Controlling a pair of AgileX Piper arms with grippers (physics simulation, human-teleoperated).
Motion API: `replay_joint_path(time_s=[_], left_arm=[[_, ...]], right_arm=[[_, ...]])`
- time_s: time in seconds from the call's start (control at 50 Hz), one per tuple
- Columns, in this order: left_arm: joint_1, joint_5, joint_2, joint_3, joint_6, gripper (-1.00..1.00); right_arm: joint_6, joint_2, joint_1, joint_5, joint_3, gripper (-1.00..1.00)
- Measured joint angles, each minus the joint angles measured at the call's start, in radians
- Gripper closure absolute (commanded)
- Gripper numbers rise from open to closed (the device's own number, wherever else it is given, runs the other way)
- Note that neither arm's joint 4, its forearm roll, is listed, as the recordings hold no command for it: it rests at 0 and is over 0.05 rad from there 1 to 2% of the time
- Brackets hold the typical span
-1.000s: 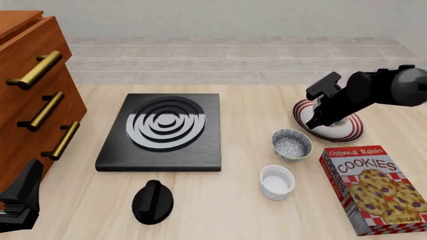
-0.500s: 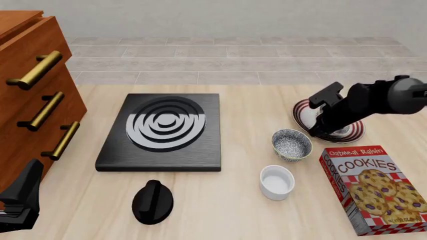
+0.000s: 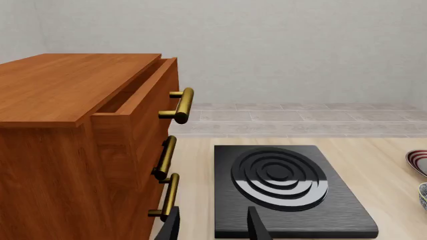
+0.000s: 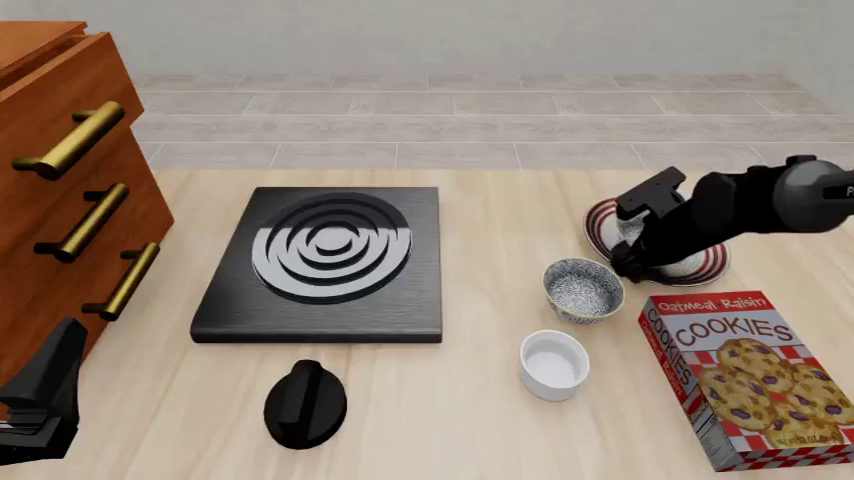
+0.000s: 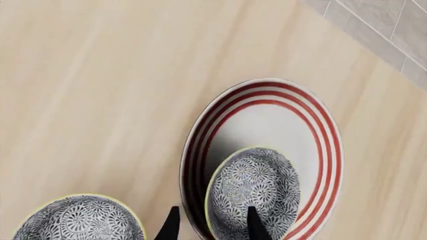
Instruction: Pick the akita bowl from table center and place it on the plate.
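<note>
One akita bowl (image 4: 583,288) stands on the table right of center, speckled inside; it also shows in the right wrist view (image 5: 77,220). A second, matching bowl (image 5: 257,192) sits inside the red-striped plate (image 5: 327,135), close to the rim. In the front view my arm hides that second bowl, and only parts of the plate (image 4: 707,264) show. My right gripper (image 4: 627,264) hangs low over the plate's near-left edge, open (image 5: 212,210), with one finger above the plate rim and the other above the inner bowl. My left gripper (image 4: 40,400) rests open (image 3: 213,214) at the table's near-left corner.
A black burner slab (image 4: 327,262) lies left of center with a black knob (image 4: 304,403) in front of it. A white cup (image 4: 554,363) and a cookies box (image 4: 754,375) sit near the front right. A wooden drawer cabinet (image 4: 67,190) fills the left side.
My right gripper has come down over the plate and shifted slightly toward its near-left edge. Both bowls and the left arm are unmoved.
</note>
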Motion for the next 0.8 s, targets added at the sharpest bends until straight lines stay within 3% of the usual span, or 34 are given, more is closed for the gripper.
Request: replay_joint_path(time_s=[0.4, 0.8], left_arm=[[0.000, 0.000, 0.000, 0.000, 0.000, -1.00], [0.000, 0.000, 0.000, 0.000, 0.000, -1.00]], right_arm=[[-0.019, -0.047, 0.002, -0.006, 0.032, -1.00], [-0.119, -0.283, 0.021, 0.091, 0.089, -1.00]])
